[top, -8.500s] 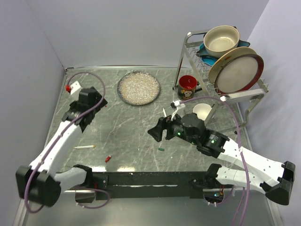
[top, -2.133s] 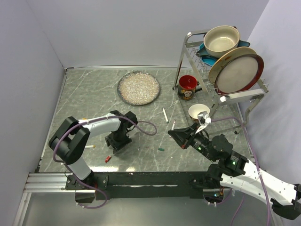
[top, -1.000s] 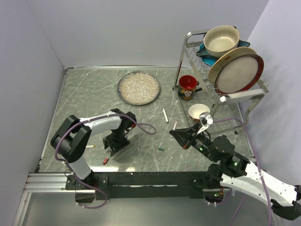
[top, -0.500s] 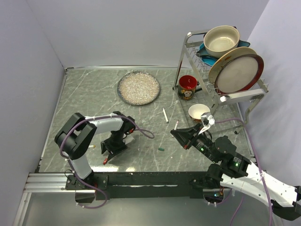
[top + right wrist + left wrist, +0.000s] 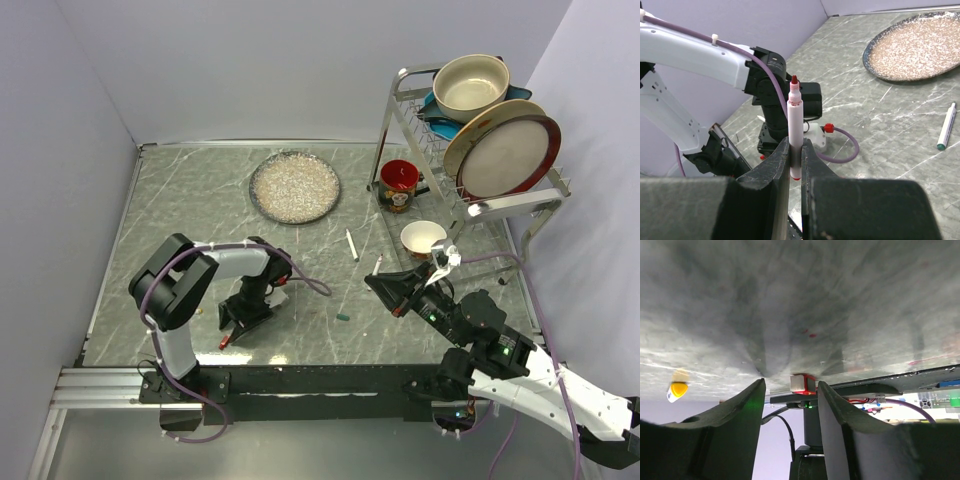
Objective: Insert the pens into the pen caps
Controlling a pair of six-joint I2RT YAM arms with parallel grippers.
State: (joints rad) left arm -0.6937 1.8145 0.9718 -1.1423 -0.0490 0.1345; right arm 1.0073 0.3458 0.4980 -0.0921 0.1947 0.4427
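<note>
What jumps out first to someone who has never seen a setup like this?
Most striking is the white pen with a red tip, pinched upright between the right arm's fingers above the grey marble-patterned table. Near the table's front edge, the left arm's fingers stand spread, a tiny red cap showing between their tips. At the far right, a metal dish rack holds a beige bowl and a large round plate.
</note>
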